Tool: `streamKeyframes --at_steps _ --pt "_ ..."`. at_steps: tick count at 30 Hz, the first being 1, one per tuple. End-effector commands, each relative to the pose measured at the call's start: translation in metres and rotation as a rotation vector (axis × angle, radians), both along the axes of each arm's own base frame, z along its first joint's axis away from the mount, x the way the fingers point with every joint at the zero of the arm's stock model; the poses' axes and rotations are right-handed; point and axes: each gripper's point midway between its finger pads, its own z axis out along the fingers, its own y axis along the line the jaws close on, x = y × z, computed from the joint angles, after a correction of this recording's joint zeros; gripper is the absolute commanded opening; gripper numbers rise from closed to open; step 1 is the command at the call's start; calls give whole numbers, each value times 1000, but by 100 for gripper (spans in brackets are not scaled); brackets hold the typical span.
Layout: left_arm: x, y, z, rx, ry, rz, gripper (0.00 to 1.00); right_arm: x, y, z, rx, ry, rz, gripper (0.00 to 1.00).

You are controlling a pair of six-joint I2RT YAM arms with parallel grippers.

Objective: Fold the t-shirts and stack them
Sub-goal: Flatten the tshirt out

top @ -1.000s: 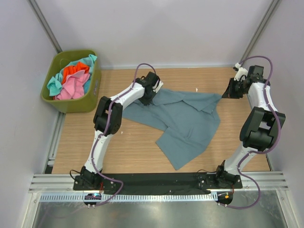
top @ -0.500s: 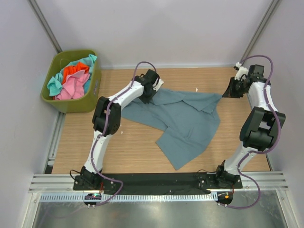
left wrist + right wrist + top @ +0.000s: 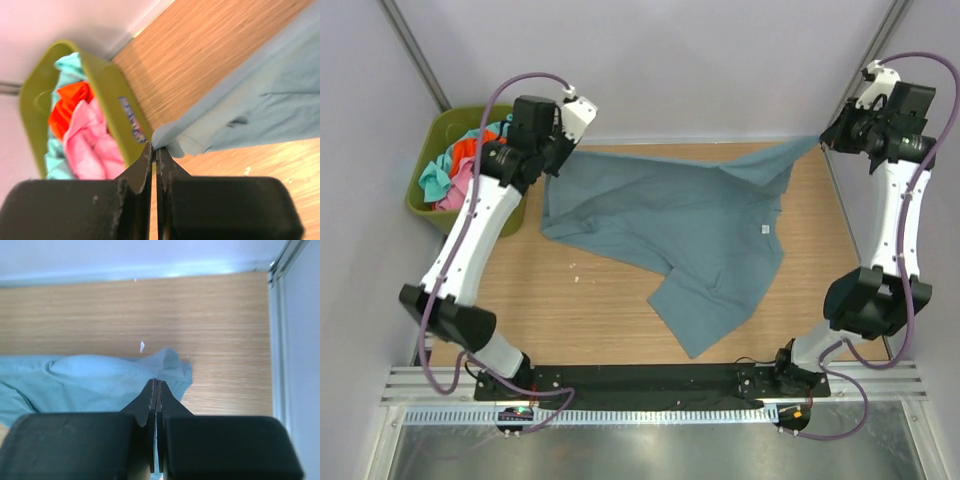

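Spreading step: left gripper and right gripper clamped 2 corners of the slate-blue cloth t-shirt; next, it needed laying flat.

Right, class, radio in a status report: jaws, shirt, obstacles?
Left jaws shut on shirt corner, right jaws shut on the other. Shirt stretched between them, rest on table. Bin close by left jaws.

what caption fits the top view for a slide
Left gripper and right gripper pinch far corners of the blue t-shirt, stretching it over the table.
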Motion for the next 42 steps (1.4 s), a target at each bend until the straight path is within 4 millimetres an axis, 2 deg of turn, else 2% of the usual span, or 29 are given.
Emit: streamKeyframes --at_steps 1,2,3,5,6,8,9,10,13,14,16,17,19,20,21,22,23,24,26,27,29,30,35,36,38,39,42 --pt "-14 22 15 92 -65 5 0 -33 -2 81 -50 -172 -107 1" --pt "-18 26 25 90 -95 10 0 -39 -4 87 -65 -188 -126 1" --pt "-25 30 38 80 -139 17 0 -54 -2 105 -81 -230 -140 1" --pt "-32 36 52 78 -185 33 0 -72 -2 121 -104 -271 -167 1" --pt "-40 41 65 69 -227 43 0 -93 1 138 -124 -315 -189 1" --pt "-48 45 78 59 -265 47 0 -118 7 155 -137 -363 -209 1" --pt "-54 47 85 51 -281 48 0 -142 15 169 -146 -404 -214 1" --pt "-63 49 97 32 -314 48 0 -153 19 176 -146 -423 -217 1" --pt "-83 53 107 -51 -341 71 0 -195 30 192 -120 -466 -263 1" --pt "-97 57 117 -86 -371 77 0 -206 31 194 -108 -472 -290 1" --pt "-112 52 121 -165 -375 58 0 -226 33 194 -103 -476 -327 1" --pt "-126 54 124 -192 -379 53 0 -247 40 205 -114 -527 -329 1" --pt "-140 51 130 -246 -370 22 0 -271 48 225 -130 -612 -329 1" --pt "-153 54 140 -257 -383 14 0 -282 53 231 -141 -631 -320 1" --pt "-161 52 148 -254 -397 -22 0 -300 62 252 -160 -695 -300 1" --pt "-168 54 155 -254 -412 -32 0 -309 65 259 -168 -715 -297 1" --pt "-180 58 170 -265 -448 -38 0 -317 67 263 -185 -720 -295 1" --pt "-190 62 179 -272 -476 -42 0 -335 72 279 -204 -780 -298 1" --pt "-205 67 192 -290 -500 -39 0 -353 79 290 -218 -831 -287 1" --pt "-219 72 209 -310 -548 -40 0 -369 84 302 -233 -886 -284 1" --pt "-233 79 220 -309 -579 -44 0 -386 84 313 -242 -932 -307 1" --pt "-244 83 231 -314 -620 -48 0 -399 86 325 -252 -980 -320 1" --pt "-255 91 239 -242 -677 -70 0 -428 74 352 -302 -1102 -423 1" --pt "-256 92 239 -238 -679 -71 0 -430 74 356 -313 -1115 -424 1" --pt "-252 91 241 -229 -684 -71 0 -425 62 366 -330 -1125 -483 1" --pt "-251 91 241 -223 -681 -72 0 -431 63 372 -343 -1150 -489 1" --pt "-242 89 236 -194 -660 -73 0 -398 52 371 -386 -1095 -484 1"
